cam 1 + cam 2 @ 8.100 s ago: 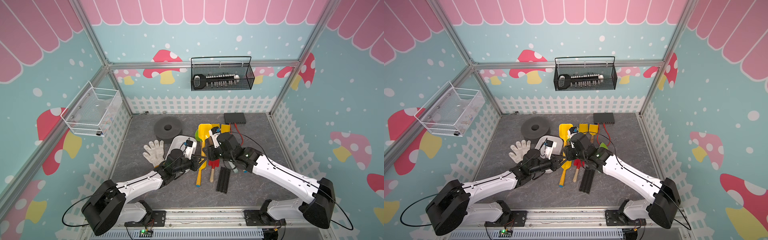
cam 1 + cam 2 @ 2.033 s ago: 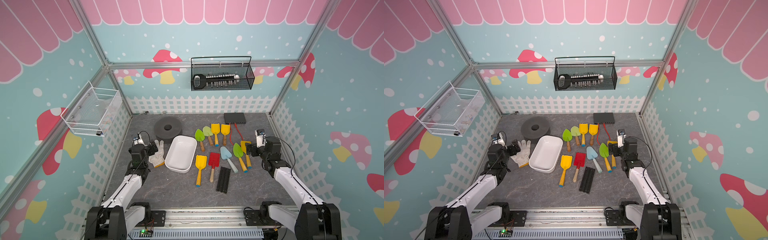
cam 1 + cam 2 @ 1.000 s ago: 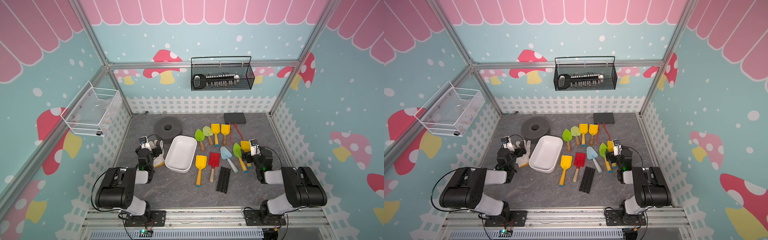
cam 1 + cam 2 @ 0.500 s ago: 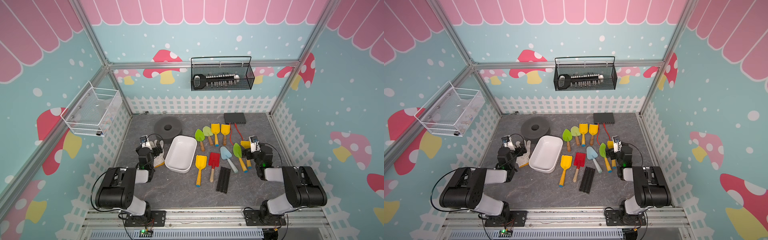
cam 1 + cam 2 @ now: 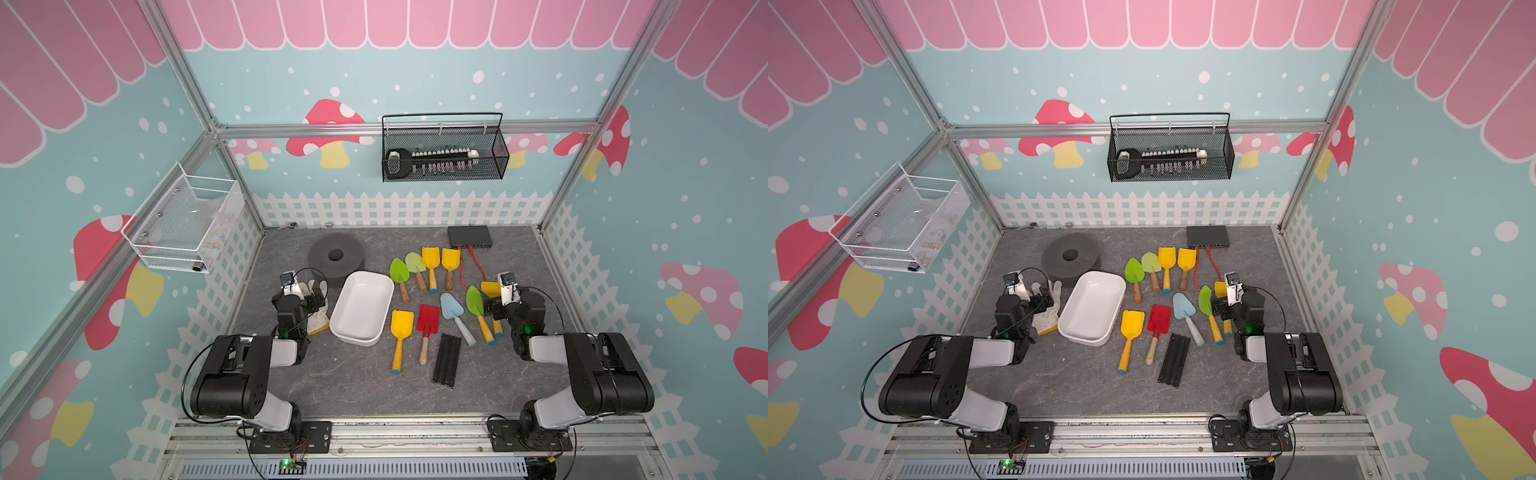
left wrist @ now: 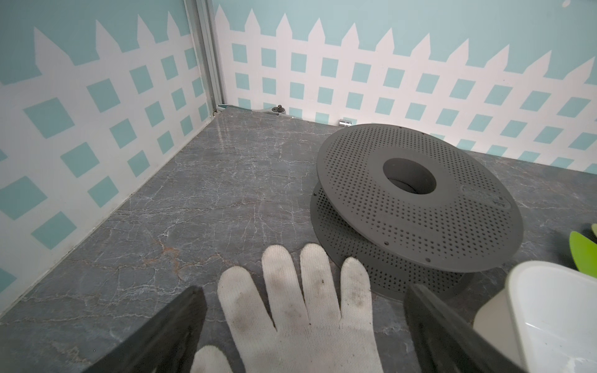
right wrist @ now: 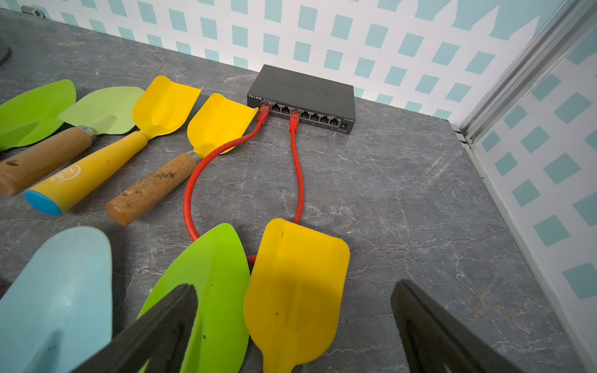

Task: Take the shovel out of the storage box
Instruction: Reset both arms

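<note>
Looking down on the grey table (image 5: 361, 386): finding the storage box (image 5: 362, 307) lying aslant at mid-table, bare inside, with the nearest yellow shovel (image 5: 401, 322) just beside its wall and the other shovels spread beyond. Judging the removal done. Hovering with the left gripper (image 6: 305, 292), jaws wide apart and empty, over the white glove (image 6: 310, 336); hovering likewise with the right gripper (image 7: 294, 287) over a yellow blade (image 7: 300, 258) and a green blade (image 7: 213, 274). Finishing well: rising straight before swinging, avoiding snagging glove fingers or nudging blades.

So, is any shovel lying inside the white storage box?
No, in a top view the storage box shows only its bare white bottom.
</note>
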Available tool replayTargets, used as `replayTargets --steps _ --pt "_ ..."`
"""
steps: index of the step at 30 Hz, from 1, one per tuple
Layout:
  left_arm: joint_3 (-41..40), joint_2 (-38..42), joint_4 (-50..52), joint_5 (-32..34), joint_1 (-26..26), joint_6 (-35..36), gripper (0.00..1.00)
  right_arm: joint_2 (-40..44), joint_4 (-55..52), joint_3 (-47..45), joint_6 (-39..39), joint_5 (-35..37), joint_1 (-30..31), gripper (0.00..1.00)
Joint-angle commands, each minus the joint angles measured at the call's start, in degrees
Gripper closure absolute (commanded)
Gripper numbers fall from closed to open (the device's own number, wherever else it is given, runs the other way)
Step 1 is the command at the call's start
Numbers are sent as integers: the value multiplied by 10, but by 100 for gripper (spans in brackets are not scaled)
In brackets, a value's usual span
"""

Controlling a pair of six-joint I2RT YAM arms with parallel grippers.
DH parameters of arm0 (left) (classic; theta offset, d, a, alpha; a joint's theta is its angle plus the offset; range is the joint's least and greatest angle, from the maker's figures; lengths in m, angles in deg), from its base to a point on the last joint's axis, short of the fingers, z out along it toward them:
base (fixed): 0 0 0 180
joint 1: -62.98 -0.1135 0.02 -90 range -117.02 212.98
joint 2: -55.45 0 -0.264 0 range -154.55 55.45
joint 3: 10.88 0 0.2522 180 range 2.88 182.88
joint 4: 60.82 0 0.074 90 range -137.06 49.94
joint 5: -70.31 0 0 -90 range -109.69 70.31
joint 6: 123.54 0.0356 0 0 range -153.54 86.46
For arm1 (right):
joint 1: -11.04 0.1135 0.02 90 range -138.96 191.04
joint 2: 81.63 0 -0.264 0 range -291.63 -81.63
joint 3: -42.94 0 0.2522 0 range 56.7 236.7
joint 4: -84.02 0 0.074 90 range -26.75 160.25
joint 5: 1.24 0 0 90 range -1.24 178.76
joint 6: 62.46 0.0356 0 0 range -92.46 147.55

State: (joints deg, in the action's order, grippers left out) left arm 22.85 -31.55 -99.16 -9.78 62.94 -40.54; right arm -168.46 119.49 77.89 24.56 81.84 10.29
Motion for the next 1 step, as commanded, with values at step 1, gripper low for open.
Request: replayTargets --steps 1 --pt "14 -4 7 17 7 13 1 -1 -3 10 -1 8 -1 0"
